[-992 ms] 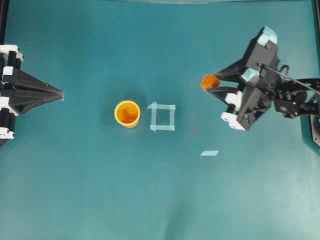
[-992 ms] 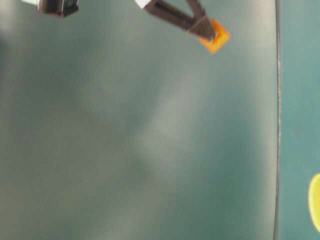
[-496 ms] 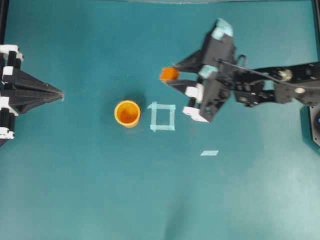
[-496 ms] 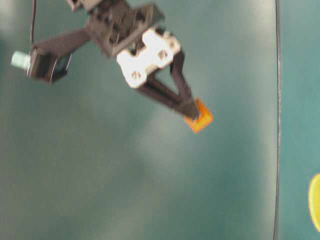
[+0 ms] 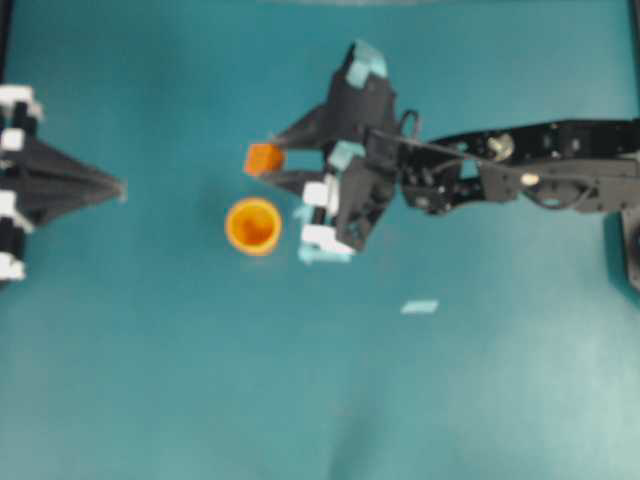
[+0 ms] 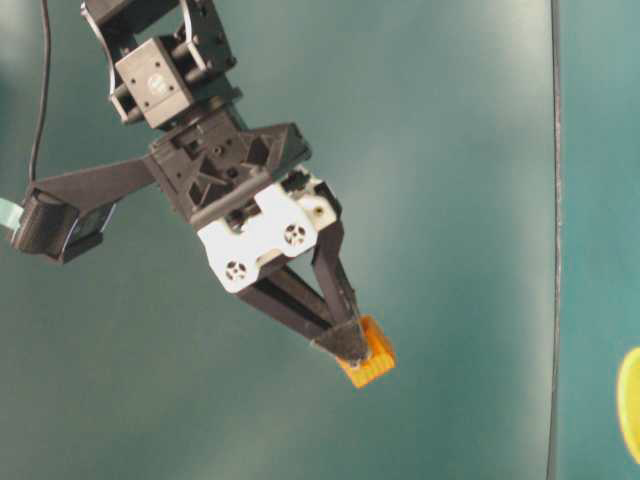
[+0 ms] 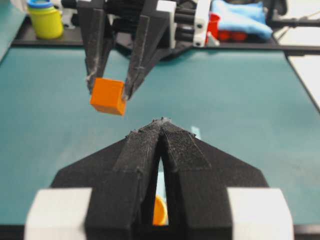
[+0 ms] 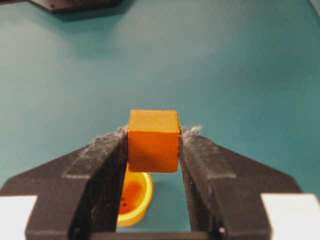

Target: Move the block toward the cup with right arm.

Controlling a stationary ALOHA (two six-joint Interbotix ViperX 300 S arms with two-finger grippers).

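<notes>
A: Right gripper [image 5: 268, 168] reaching in across the middle of the teal table [image 5: 150, 380], block [image 5: 263, 159] pinched between the two black fingertips.

B: Confirmed from the right wrist view: orange cube [image 8: 153, 141] squeezed on both sides by the pads [image 8: 107, 150], held clear of the surface, lighter face on top.

A: Hanging in the air just above and beside the cup [image 5: 252, 226] in the overhead view, slightly toward the far edge. Not inside it, not touching it.

B: Cup [image 8: 134, 195] peeking out below the block from the wrist camera, darker orange inside, standing upright on the table.

A: Table-level view: gripper [image 6: 352, 345] angled downward, block [image 6: 368, 356] at the very tips, only a yellow sliver of the cup [image 6: 630, 405] at the right edge.

B: Left gripper [image 5: 118, 187] parked at the left side, well apart from the cup, fingers pressed together into a point.

A: Same from the left wrist camera: closed wedge [image 7: 161, 122] in the foreground, nothing between the pads, block [image 7: 108, 96] gripped up ahead by the right fingers [image 7: 135, 75].

B: Pale blue tape square [image 5: 322, 253] mostly covered by the right arm [image 5: 520, 180], small tape strip [image 5: 420, 306] lying alone nearer the front.
</notes>
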